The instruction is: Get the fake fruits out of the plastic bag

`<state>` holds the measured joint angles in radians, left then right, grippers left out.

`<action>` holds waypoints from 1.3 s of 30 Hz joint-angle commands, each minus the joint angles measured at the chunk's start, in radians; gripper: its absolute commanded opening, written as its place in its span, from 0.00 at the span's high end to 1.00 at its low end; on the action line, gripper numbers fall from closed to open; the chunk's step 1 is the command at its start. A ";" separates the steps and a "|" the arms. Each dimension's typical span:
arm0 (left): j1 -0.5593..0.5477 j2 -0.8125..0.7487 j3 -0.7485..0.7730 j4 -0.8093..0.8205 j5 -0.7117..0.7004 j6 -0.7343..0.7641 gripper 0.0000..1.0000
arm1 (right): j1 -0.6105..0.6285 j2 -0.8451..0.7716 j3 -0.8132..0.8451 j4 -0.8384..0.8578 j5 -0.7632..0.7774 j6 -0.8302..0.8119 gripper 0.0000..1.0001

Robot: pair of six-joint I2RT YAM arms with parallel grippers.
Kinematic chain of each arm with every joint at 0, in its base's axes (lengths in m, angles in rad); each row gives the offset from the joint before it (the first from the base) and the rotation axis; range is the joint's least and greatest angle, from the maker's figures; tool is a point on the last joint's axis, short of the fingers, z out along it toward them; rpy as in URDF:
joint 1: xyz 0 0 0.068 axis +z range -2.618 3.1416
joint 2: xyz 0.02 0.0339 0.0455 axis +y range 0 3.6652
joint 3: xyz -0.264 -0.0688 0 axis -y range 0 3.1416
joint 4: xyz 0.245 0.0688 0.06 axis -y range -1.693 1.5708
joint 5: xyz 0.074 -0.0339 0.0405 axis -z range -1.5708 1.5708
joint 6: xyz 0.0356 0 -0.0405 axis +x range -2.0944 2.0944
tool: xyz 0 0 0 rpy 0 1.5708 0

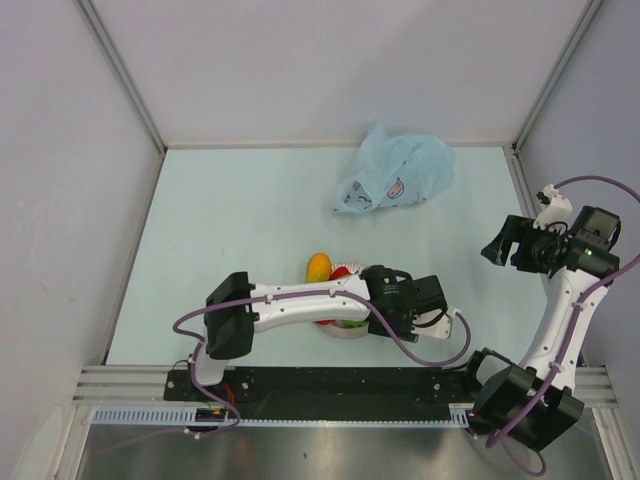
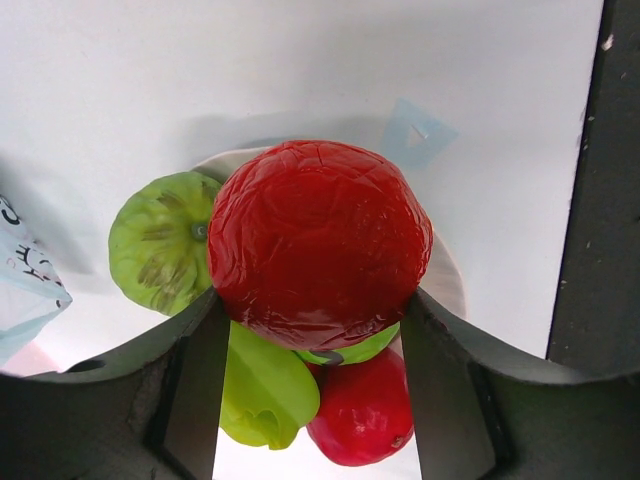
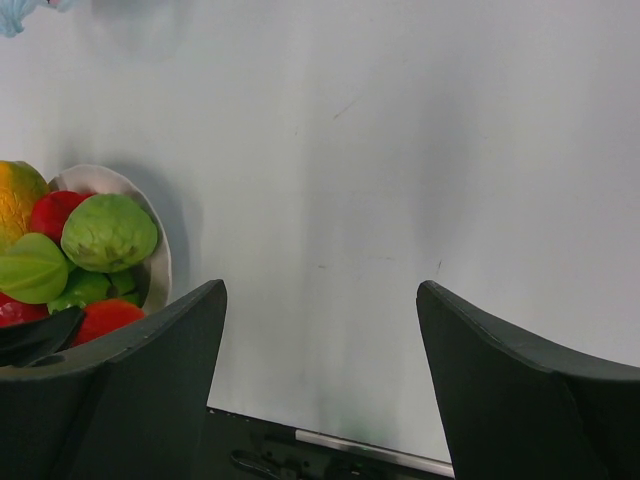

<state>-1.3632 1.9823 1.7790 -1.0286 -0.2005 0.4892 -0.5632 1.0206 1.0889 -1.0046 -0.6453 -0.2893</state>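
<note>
My left gripper (image 2: 315,305) is shut on a large glossy red fruit (image 2: 318,250), held just above a white plate (image 2: 446,282). Under it on the plate lie a green fruit (image 2: 158,245), a yellow-green one (image 2: 262,392) and a smaller red one (image 2: 366,412). From above, the left gripper (image 1: 360,300) sits over the plate (image 1: 345,332), with an orange fruit (image 1: 318,266) beside it. The light-blue plastic bag (image 1: 395,175) lies crumpled at the back of the table. My right gripper (image 1: 505,245) hangs raised at the right, open and empty (image 3: 320,300).
The right wrist view shows the plate (image 3: 160,262) of fruits at its left and a corner of the bag (image 3: 14,12) at top left. White walls enclose the table on three sides. A metal rail (image 1: 330,380) runs along the near edge.
</note>
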 commanded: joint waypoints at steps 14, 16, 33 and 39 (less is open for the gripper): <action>-0.005 -0.011 -0.084 0.107 -0.085 0.075 0.35 | -0.004 -0.007 0.028 0.001 -0.013 0.009 0.18; -0.005 -0.010 -0.087 0.114 -0.094 0.077 0.31 | -0.004 -0.002 0.028 0.001 -0.014 0.009 0.18; -0.005 0.001 -0.079 0.098 -0.137 0.078 0.10 | -0.004 0.030 0.026 -0.003 -0.017 -0.004 0.19; -0.005 0.003 -0.061 0.082 -0.119 0.072 0.10 | -0.004 0.041 0.026 -0.006 -0.020 -0.014 0.19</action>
<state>-1.3655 1.9827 1.6966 -0.9298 -0.3126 0.5583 -0.5632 1.0573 1.0889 -1.0058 -0.6453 -0.2905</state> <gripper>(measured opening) 0.898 0.818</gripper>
